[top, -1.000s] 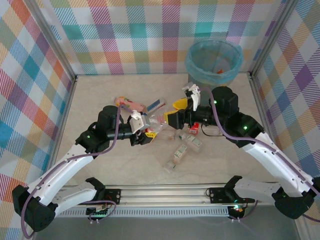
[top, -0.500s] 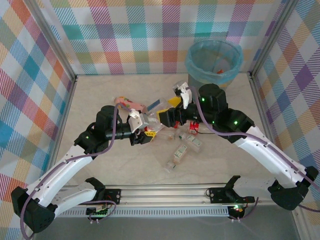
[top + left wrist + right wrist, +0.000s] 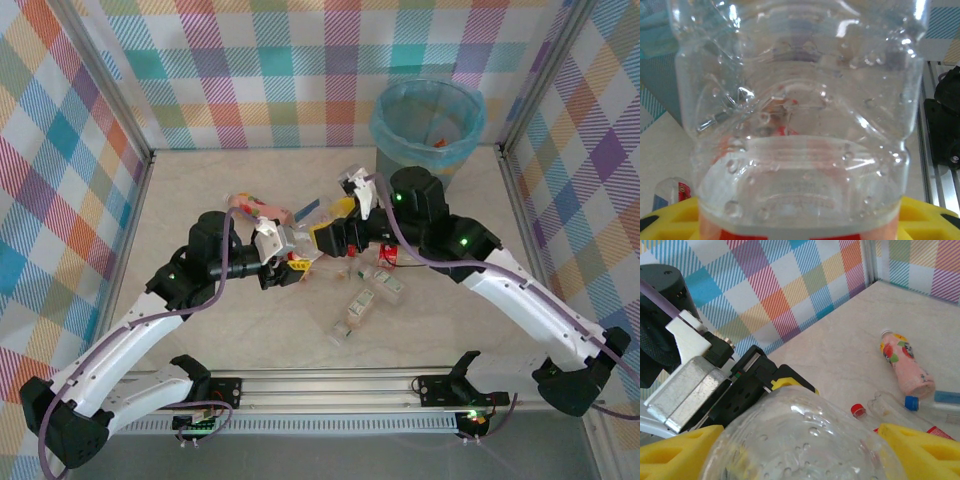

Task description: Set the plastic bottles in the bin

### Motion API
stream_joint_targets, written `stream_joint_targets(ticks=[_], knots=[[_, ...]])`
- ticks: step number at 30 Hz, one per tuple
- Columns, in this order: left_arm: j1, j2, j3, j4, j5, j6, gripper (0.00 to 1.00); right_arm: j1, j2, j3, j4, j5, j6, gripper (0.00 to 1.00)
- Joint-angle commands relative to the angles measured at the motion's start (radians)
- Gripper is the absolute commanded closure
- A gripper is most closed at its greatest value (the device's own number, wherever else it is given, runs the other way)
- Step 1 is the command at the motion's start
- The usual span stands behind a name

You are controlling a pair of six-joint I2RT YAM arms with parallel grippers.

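A clear plastic bottle (image 3: 308, 250) with a red label is held off the table, and my left gripper (image 3: 290, 258) is shut on it. In the left wrist view that bottle (image 3: 800, 100) stands between the yellow fingers (image 3: 930, 217). My right gripper (image 3: 325, 238) faces the left one, open, with a yellow finger (image 3: 920, 450) on each side of the bottle's free end (image 3: 800, 440). The bin (image 3: 380, 125), grey with a light-blue bag, stands at the back right. More bottles lie on the table: a pink one (image 3: 902, 365), a blue-capped one (image 3: 912, 402) and green-white ones (image 3: 362, 305).
A small red-labelled bottle (image 3: 388, 257) and another green-white bottle (image 3: 385, 283) lie under the right arm. A red cap (image 3: 857, 410) shows on the table below the held bottle. Checked walls close in the left, back and right sides. The arms' rail (image 3: 340, 385) runs along the near edge.
My right arm has swung left toward the left gripper, and its fingers have come round the free end of the held bottle. The left arm and its bottle have stayed put.
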Motion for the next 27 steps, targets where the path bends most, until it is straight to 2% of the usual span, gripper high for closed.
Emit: stream_joint_targets(ticks=[1,7,12,16,21,27], knots=[[0.006,-0.018,0.008,0.044,0.002,-0.009,0.46,0.007,0.002,0.025,0.035,-0.044,0.004,0.21],[0.006,-0.018,0.006,0.045,-0.007,-0.007,0.43,0.007,-0.002,0.036,0.047,-0.049,0.011,0.32],[0.006,-0.046,-0.006,0.059,-0.022,0.000,0.37,0.007,-0.015,0.043,0.043,0.020,0.028,0.39],[0.006,-0.064,-0.013,0.071,-0.034,0.001,0.34,0.007,-0.026,0.046,0.037,0.069,0.036,0.41],[0.006,-0.083,-0.023,0.091,-0.043,-0.001,0.25,0.007,-0.018,0.097,-0.012,0.123,0.026,0.41],[0.006,-0.140,-0.042,0.143,-0.052,-0.008,0.20,0.005,-0.001,0.199,-0.105,0.291,-0.055,0.40]])
